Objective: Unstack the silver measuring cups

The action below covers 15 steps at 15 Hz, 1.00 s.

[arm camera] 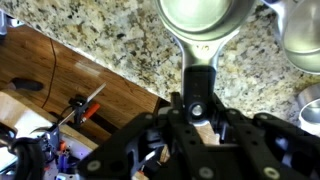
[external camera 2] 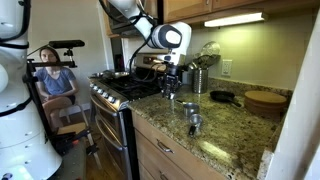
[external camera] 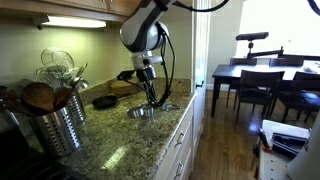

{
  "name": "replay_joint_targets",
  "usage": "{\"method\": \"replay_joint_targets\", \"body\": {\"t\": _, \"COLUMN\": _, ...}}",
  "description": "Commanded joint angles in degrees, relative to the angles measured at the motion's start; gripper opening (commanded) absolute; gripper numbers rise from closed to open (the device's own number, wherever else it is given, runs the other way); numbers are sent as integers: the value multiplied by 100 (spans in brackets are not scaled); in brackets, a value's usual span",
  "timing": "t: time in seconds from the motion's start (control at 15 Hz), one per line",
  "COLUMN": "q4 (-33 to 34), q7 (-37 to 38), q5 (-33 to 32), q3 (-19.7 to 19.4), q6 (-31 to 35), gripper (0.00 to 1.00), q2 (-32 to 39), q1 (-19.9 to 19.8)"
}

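Observation:
In the wrist view my gripper (arm camera: 197,112) is shut on the flat handle of a silver measuring cup (arm camera: 200,15), whose bowl lies ahead of the fingers over the granite counter (arm camera: 110,40). Another silver cup (arm camera: 300,40) sits at the upper right, and a third (arm camera: 312,112) shows at the right edge. In both exterior views the gripper (external camera: 150,95) (external camera 2: 170,88) hangs low over the counter. Silver cups (external camera: 141,112) lie just below it, and two cups (external camera 2: 190,107) (external camera 2: 195,125) rest on the counter beside it.
A large ribbed steel utensil canister (external camera: 58,125) (external camera 2: 200,80) holds utensils. A black round pan (external camera: 105,100) (external camera 2: 222,97) and a wooden board (external camera 2: 265,100) sit at the back. A gas stove (external camera 2: 120,88) adjoins the counter. The counter edge (arm camera: 100,75) drops to wood floor.

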Motion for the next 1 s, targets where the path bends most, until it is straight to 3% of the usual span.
{"method": "replay_joint_targets", "body": {"t": 0.0, "q4": 9, "q7": -246, "q5": -24, "q3": 233, "q6": -139, "gripper": 12, "q2": -17, "q1": -190}}
{"method": "replay_joint_targets", "body": {"t": 0.93, "q4": 196, "q7": -640, "q5": 0, "q3": 354, "q6": -192, "gripper": 12, "q2": 393, "q1": -163}}
